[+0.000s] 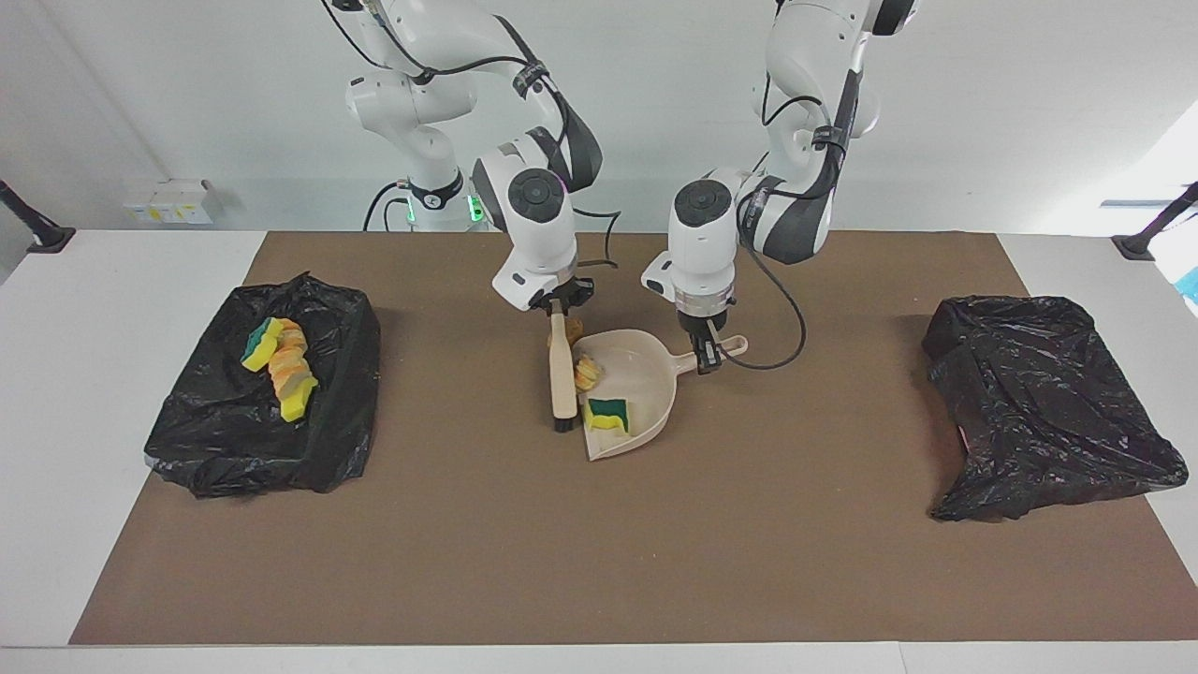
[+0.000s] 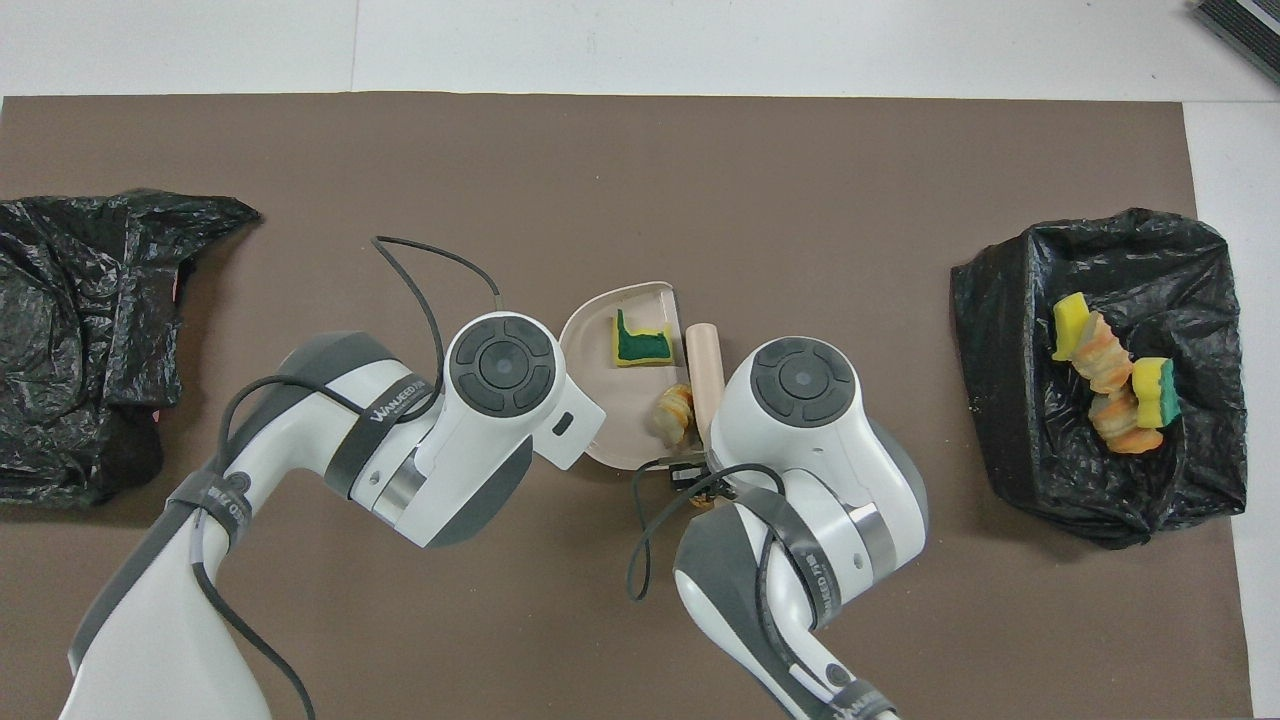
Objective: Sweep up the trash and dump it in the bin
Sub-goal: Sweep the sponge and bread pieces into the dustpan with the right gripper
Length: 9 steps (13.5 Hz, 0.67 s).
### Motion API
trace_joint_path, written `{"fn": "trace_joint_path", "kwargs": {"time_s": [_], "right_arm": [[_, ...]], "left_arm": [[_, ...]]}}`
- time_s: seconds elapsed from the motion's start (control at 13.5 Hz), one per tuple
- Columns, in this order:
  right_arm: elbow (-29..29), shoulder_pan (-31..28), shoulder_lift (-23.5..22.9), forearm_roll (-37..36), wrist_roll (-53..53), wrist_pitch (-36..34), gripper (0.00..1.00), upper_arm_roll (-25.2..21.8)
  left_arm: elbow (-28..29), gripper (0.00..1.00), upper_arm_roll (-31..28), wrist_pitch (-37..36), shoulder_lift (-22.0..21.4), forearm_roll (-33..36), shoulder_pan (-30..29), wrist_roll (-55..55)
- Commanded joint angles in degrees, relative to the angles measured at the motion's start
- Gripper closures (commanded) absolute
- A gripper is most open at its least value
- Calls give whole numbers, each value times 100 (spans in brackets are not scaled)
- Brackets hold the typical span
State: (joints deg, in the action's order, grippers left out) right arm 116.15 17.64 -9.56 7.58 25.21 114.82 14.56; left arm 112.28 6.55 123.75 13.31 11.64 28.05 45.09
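Trash split in two spots: green-and-yellow sponge (image 1: 608, 415) and orange-striped chunk (image 1: 587, 373) sit in the beige dustpan (image 1: 646, 374) below both claws; more chunks (image 1: 281, 360) lie in the black-bagged bin (image 1: 328, 440) at the right arm's end of the surface (image 1: 599, 562). Right claw (image 1: 560, 307) clenched on the brush (image 1: 562, 374) handle, bristles down just beside the pan's rim. Left claw (image 1: 707, 351) clamped on the pan handle. Another chunk (image 1: 573, 329) near the right claw is mostly hidden. Overhead, both wrists cover the claws. Second black bag (image 1: 1039, 402) lies at the left arm's end; brown surface is open around the pan.
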Motion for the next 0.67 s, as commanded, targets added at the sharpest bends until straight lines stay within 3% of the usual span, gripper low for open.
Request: {"fn": "trace_joint_path", "kwargs": {"time_s": [0.0, 0.3, 0.59], "right_arm": [[-382, 178, -186, 253, 54, -153, 100, 3], [-504, 433, -186, 376, 246, -127, 100, 3], [-356, 355, 269, 385, 528, -197, 100, -6]], "left_arm": [[373, 100, -39, 272, -233, 58, 96, 9], [339, 100, -39, 290, -189, 41, -18, 341], [303, 100, -39, 184, -285, -197, -483, 1395]]}}
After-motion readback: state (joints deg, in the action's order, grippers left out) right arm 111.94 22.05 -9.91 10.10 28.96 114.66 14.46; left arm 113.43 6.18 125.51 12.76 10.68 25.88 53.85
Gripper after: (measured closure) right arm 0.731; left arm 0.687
